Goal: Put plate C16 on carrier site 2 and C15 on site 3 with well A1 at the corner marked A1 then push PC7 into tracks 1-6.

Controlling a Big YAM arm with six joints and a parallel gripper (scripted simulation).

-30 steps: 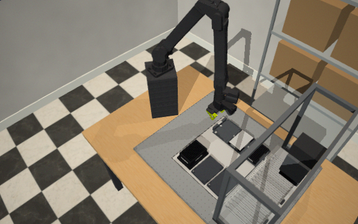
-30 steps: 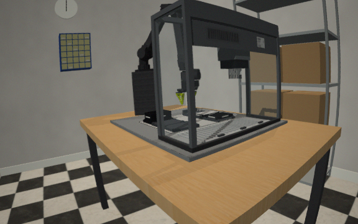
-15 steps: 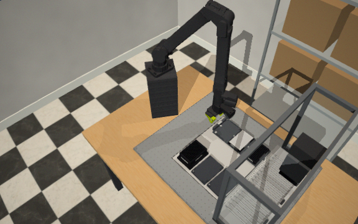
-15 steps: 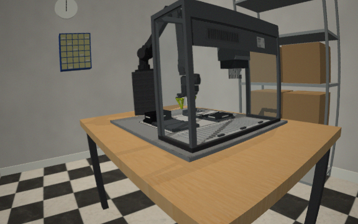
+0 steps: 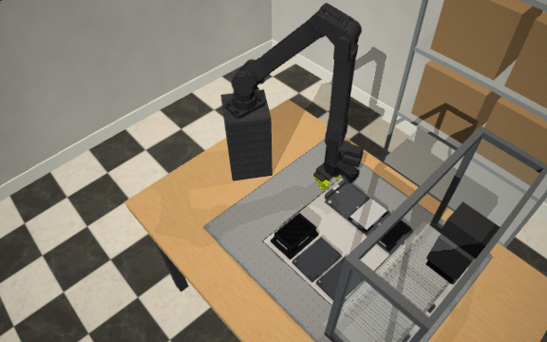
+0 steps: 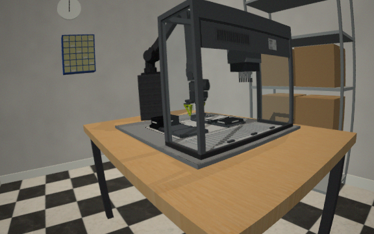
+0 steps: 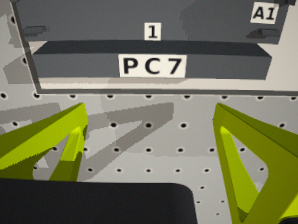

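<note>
The carrier PC7 [image 5: 348, 199] [image 7: 227, 67] stands on the apron, its far end near the front of the rails [image 5: 392, 285]; how far it reaches them is unclear. Its site 1 is empty. A pale plate [image 5: 369, 215] lies on site 2 and a black plate [image 5: 395, 235] on site 3; their seating and A1 corners are too small to judge. The black deep-well block C51 [image 5: 295, 233] is on nest S1. Nests S2 [image 5: 317, 259] and S3 [image 5: 334, 281] are empty. My gripper [image 5: 330, 182] [image 7: 150, 112] is open and empty, just outside PC7's handle end, fingers astride its middle line.
The instrument's frame [image 5: 461, 163] [image 6: 202, 97] stands over the rails, with a pipetting head [image 6: 243, 66] hanging inside. The stop bar's visible lamps [image 6: 231, 141] [image 6: 254, 133] [image 6: 272, 127] are dark. The nests stand in a row beside the apron, on the side away from PC7.
</note>
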